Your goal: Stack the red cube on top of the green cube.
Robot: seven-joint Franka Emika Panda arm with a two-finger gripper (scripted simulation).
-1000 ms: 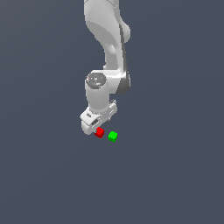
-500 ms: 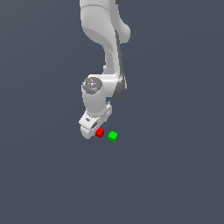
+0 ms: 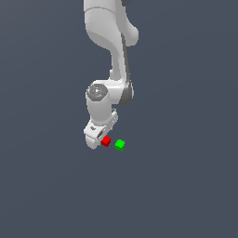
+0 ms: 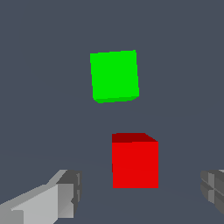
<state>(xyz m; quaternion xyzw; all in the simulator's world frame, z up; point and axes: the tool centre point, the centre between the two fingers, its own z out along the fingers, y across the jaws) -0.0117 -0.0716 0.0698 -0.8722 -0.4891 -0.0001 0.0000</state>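
Gripper [image 4: 140,192] with its fingers spread apart has sunk a little lower over the past second, now hovering above the red cube [image 4: 134,160] on the grey counter [image 3: 186,186]. Green cube [image 4: 114,75] sits just beside it, untouched; grasping looks imminent.

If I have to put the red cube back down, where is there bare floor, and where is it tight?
Tight: the narrow gap between red cube and green cube, plus under the open gripper. Bare: floor beyond the green cube toward the exterior view's right, and all the floor nearer the camera.
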